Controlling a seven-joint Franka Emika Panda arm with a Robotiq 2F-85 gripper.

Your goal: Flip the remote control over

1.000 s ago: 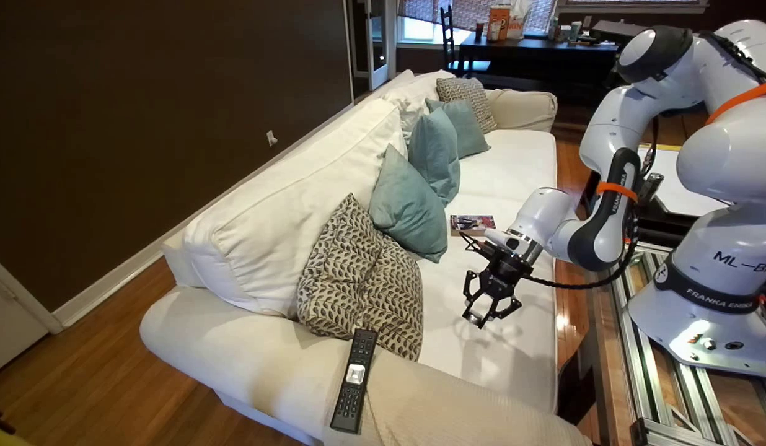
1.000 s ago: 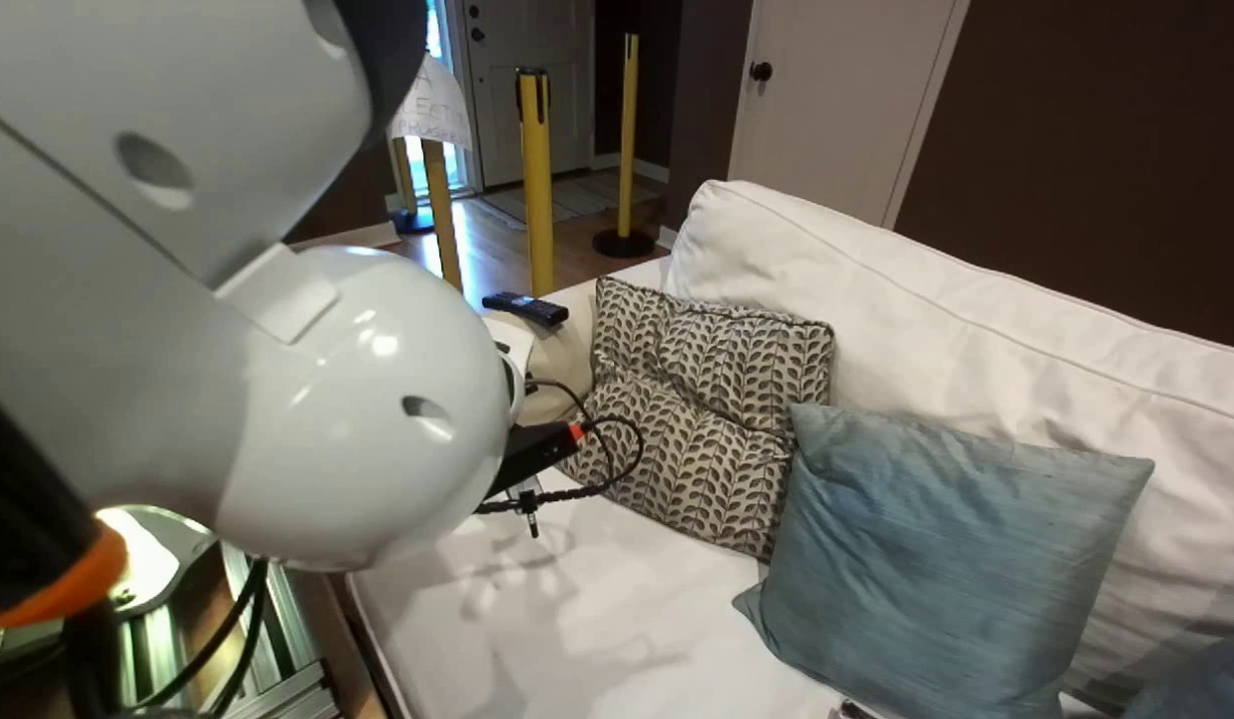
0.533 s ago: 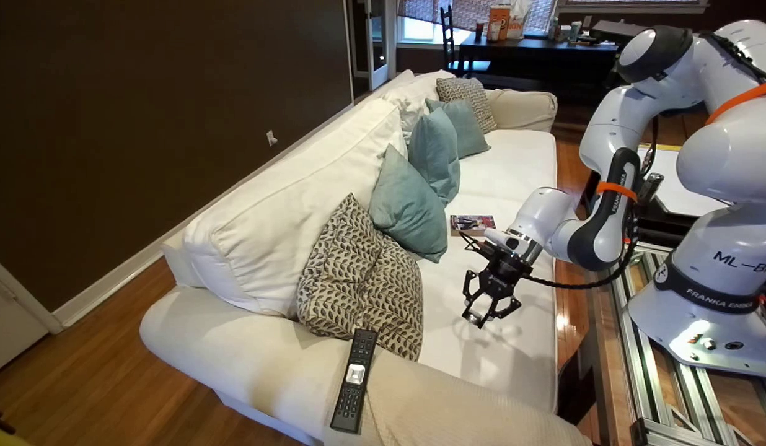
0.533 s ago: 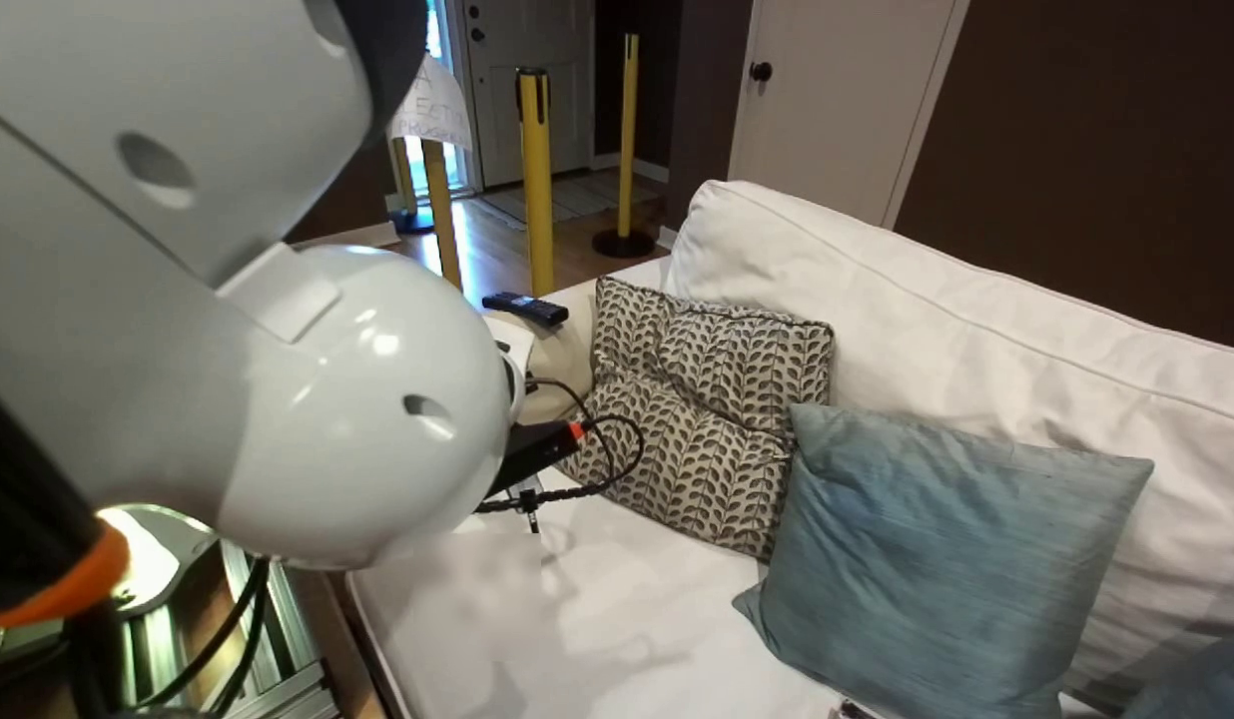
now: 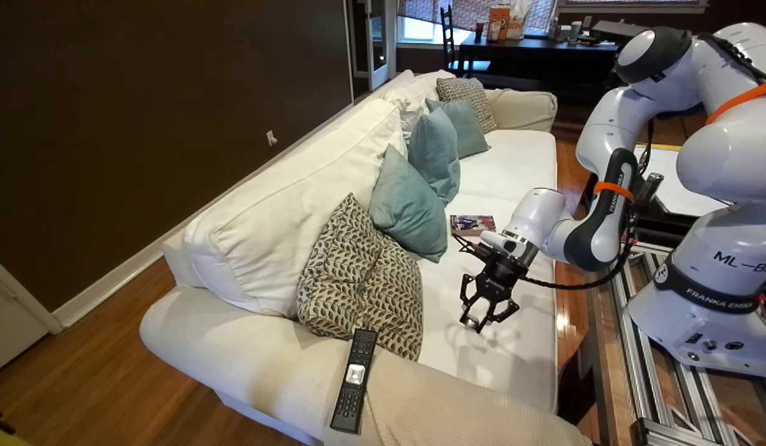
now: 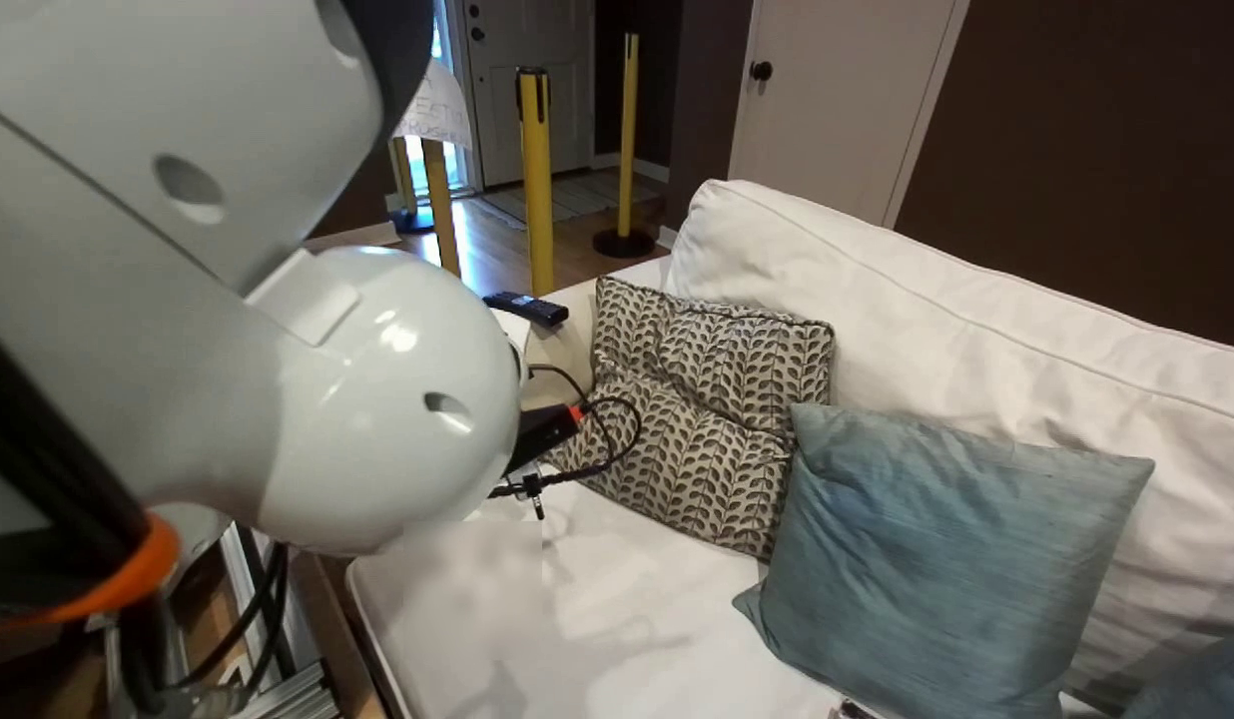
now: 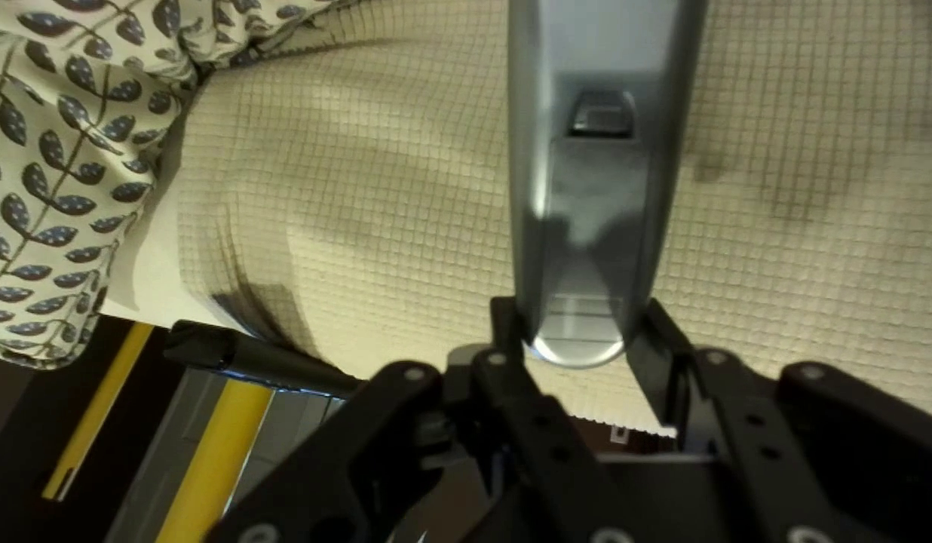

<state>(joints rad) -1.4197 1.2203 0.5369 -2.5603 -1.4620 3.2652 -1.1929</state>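
Observation:
The remote control (image 7: 598, 181) is a slim silver-grey bar in the wrist view. Its plain face with a latched cover faces the camera, and no buttons show there. It runs from the fingertips up out of the top of that view. My gripper (image 7: 579, 324) is shut on its near end, one finger on each side. In an exterior view the gripper (image 5: 473, 321) hangs above the white seat, with a small silver bit of the remote control (image 5: 470, 322) between the fingertips. In the view (image 6: 377, 399) from beside the arm, the arm hides gripper and remote control.
A longer black remote (image 5: 354, 381) lies on the sofa arm (image 5: 246, 347), also seen here (image 6: 525, 308). A leaf-pattern pillow (image 5: 364, 285) and a teal pillow (image 5: 411, 204) lean on the backrest. A small box (image 5: 473, 224) lies on the seat behind the gripper.
The arm has shifted slightly over the last half second. The gripper has moved a little down and to the left in an exterior view, still with the remote control. Nothing else has moved.

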